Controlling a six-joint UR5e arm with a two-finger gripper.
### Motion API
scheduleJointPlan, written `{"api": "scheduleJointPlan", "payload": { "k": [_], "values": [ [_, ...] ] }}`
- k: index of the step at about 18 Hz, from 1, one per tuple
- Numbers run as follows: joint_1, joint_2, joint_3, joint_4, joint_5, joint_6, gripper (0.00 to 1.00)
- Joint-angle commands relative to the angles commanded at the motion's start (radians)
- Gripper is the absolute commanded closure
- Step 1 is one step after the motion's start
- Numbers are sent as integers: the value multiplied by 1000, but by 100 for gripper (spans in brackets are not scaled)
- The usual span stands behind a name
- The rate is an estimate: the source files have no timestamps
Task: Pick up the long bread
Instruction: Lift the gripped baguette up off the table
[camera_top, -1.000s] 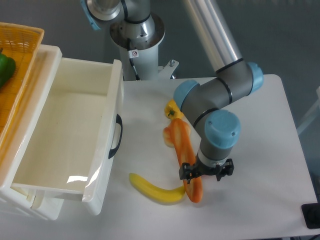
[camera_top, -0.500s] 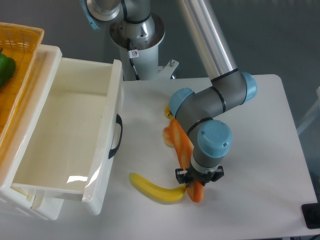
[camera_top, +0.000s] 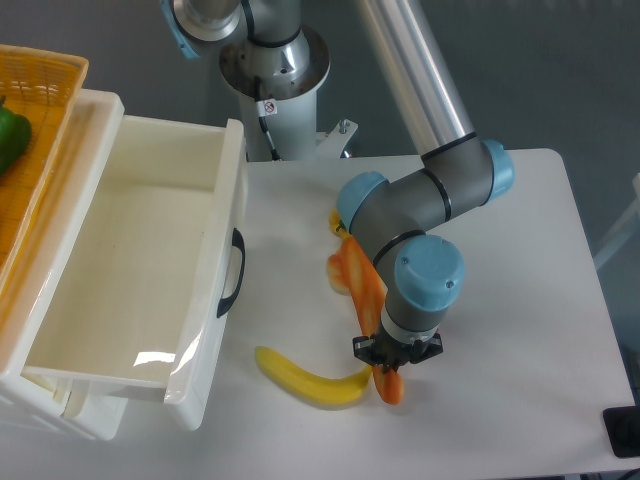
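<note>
The long bread (camera_top: 361, 283) is an orange-brown toy baguette lying lengthwise on the white table, from near the arm's elbow down to a tip (camera_top: 390, 390) near the front. My gripper (camera_top: 394, 353) hangs straight down over its lower part, and the wrist hides most of the fingers. The fingers sit close around the bread, but whether they grip it is not visible. A yellow banana (camera_top: 300, 375) lies just left of the bread's lower tip, touching or nearly touching it.
A small orange-and-cream bun (camera_top: 336, 272) sits by the bread's upper left. A yellow item (camera_top: 338, 220) peeks out behind the arm. An open white drawer (camera_top: 130, 260) stands at the left, with a wicker basket (camera_top: 45, 90) holding a green pepper (camera_top: 10, 140) behind it.
The wrist has swung left and lowered over the bread's lower part. The gripper's black fingers, spread a second ago, now sit narrow around the bread. The banana has shifted slightly left.
</note>
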Motion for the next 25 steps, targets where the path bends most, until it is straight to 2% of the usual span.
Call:
{"api": "scheduleJointPlan", "payload": {
  "k": [7,10,14,18,21,25],
  "values": [
    [54,52,23,-23,11,277,100],
    [77,81,49,-99,11,377,100],
    [89,113,54,-126,23,497,100],
    [106,138,84,-210,61,665,100],
    [107,141,104,-244,104,700,100],
    [120,161,109,-285,104,750,100]
  ]
}}
